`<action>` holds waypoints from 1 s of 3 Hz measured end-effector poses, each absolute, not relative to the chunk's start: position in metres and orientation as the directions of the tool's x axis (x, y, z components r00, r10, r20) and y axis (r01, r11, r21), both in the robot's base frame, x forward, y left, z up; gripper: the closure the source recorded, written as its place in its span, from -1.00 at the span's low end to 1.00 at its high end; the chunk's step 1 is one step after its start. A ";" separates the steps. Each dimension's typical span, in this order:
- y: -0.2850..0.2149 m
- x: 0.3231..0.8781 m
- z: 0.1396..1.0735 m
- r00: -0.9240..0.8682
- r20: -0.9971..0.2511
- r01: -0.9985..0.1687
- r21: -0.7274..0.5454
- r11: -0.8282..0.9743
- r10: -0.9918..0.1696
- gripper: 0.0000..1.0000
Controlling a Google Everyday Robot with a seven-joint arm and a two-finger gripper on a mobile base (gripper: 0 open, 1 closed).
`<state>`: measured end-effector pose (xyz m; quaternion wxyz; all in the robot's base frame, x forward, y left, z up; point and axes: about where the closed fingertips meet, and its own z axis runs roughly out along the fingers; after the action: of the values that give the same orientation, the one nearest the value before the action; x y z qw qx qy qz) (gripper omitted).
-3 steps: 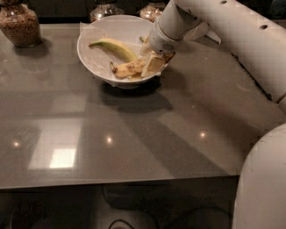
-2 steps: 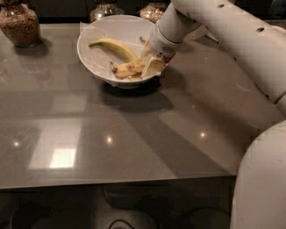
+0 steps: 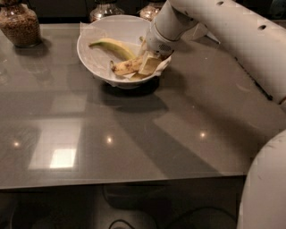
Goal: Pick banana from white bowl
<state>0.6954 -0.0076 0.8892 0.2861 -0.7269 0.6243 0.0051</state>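
Observation:
The white bowl [image 3: 91, 58] stands at the back middle of the grey table, lined with thin white paper. The dull-yellow, brown-speckled banana [image 3: 125, 67] lies in its front right part. A smooth green-yellow curved banana [image 3: 114, 45] lies behind it. My gripper [image 3: 149, 64] reaches down from the right into the bowl's right side, right at the speckled banana's right end. The white arm [image 3: 223, 27] hides the bowl's far right rim.
A glass jar with brown contents [image 3: 18, 24] stands at the back left. Two more jars [image 3: 103, 9] [image 3: 153, 9] stand just behind the bowl. The table's front edge [image 3: 120, 182] runs across below. My white body [image 3: 266, 188] fills the lower right corner.

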 end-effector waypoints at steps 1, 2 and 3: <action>0.000 0.685 0.913 0.249 -0.374 -0.893 -0.447 -0.062 -0.894 1.00; -0.007 0.675 0.938 0.252 -0.405 -0.882 -0.471 -0.036 -0.879 1.00; -0.021 0.649 0.963 0.280 -0.477 -0.877 -0.480 -0.020 -0.833 1.00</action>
<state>0.6492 -0.0206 0.9630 0.3619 -0.7135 0.5992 0.0304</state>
